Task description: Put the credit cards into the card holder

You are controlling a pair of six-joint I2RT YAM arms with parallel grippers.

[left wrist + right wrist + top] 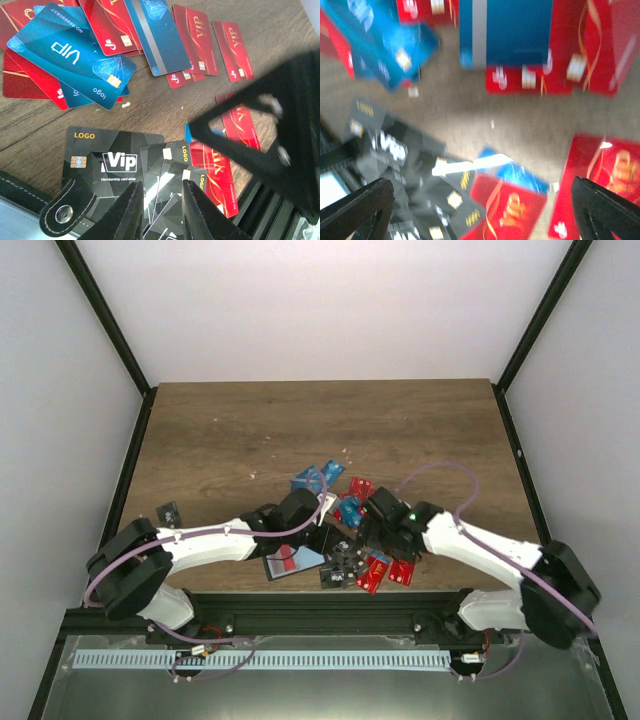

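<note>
Red, blue and black credit cards lie scattered on the wooden table near the front edge. The black card holder (293,562) lies open beside them, and its clasp tab (66,211) shows at the lower left of the left wrist view. My left gripper (161,184) is open by a narrow gap, low over a fan of black cards (167,165). It sits between holder and pile in the top view (326,536). My right gripper (481,185) is wide open and empty above red cards (512,212) and a blue card (520,175). That view is blurred.
Blue cards (75,55) and red VIP cards (197,42) lie further out on the table. My right gripper's black finger (260,130) crosses the left wrist view close on the right. One small black card (169,511) lies apart at the left. The black front rail (320,605) runs just in front of the pile.
</note>
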